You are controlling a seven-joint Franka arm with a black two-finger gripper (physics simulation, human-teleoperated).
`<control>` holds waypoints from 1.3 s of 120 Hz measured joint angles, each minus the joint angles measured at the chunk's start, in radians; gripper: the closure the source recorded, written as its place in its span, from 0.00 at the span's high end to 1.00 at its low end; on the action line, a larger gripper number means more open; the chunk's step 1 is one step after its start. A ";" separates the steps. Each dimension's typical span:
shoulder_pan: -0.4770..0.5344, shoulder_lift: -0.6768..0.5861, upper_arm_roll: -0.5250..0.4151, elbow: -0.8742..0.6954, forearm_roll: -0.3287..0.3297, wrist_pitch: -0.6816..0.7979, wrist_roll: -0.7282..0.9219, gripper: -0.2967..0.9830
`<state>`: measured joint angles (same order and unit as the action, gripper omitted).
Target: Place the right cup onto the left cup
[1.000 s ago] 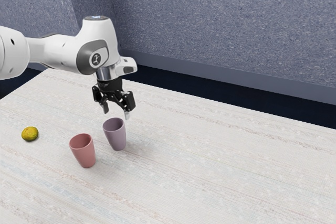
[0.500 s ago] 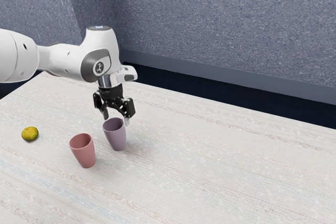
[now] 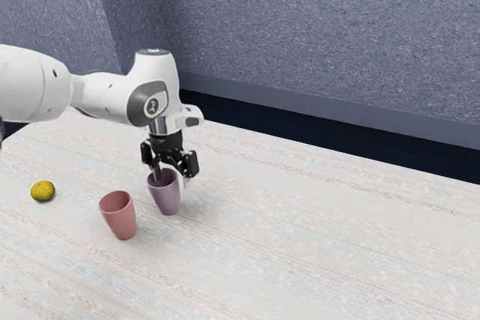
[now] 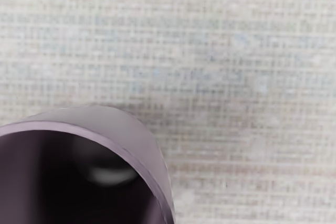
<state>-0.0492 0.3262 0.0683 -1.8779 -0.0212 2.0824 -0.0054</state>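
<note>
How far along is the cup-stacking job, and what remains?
The reach looks nearly done: the open jaws are at the purple cup. Nothing looks gripped. That cup stands on the table, apart from the pink cup, so gripping, lifting and stacking look left.

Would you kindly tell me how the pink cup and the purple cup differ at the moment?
The pink cup is a warm, reddish pink, while the purple cup is a muted, greyish purple. The pink cup stands clear of the fingers, whereas the purple cup has one reaching into its mouth and the other outside its wall. Both are tapered and stand mouth up.
</note>
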 joint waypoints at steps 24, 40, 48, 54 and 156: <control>0.000 0.028 -0.001 0.008 0.001 0.024 0.001 0.74; 0.000 0.038 -0.001 0.017 0.000 0.033 0.000 0.71; 0.000 0.041 -0.001 0.018 0.000 0.036 -0.001 0.67; -0.001 0.044 -0.001 0.018 -0.001 0.038 -0.001 0.64; -0.004 0.011 0.014 0.018 0.012 0.041 -0.006 0.17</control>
<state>-0.0535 0.3370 0.0824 -1.8596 -0.0088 2.1230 -0.0112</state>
